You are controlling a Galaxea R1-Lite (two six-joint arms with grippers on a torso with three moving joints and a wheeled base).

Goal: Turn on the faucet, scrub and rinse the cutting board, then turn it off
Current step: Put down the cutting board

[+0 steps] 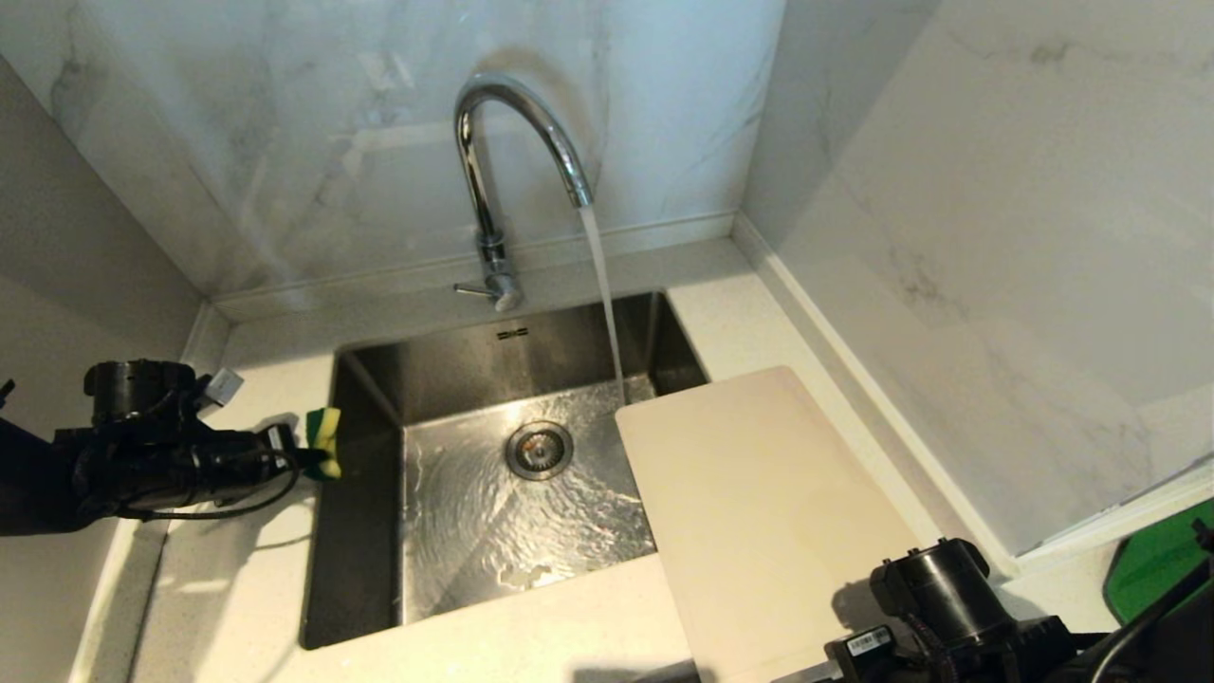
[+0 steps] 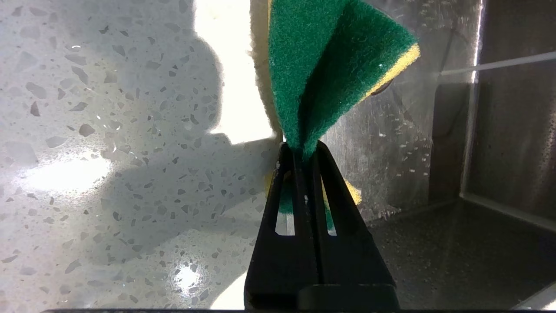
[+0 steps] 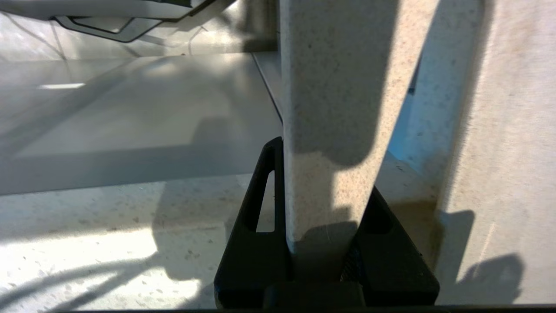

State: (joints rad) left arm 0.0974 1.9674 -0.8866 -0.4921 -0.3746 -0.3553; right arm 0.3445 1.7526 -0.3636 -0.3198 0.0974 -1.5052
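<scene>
Faucet [image 1: 517,142] running, left gripper [image 1: 318,462] pinching sponge [image 1: 327,438] at sink's [image 1: 365,379] left rim, right gripper [image 3: 323,191] clamped on board [image 1: 759,512] over right rim.

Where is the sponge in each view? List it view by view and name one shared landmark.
Head view: the sponge is at left, in the left gripper, at the sink's left rim.
Left wrist view: upper centre, pinched between the fingers.
Right wrist view: not in it.
Shared landmark: the speckled countertop, in all three views.
</scene>
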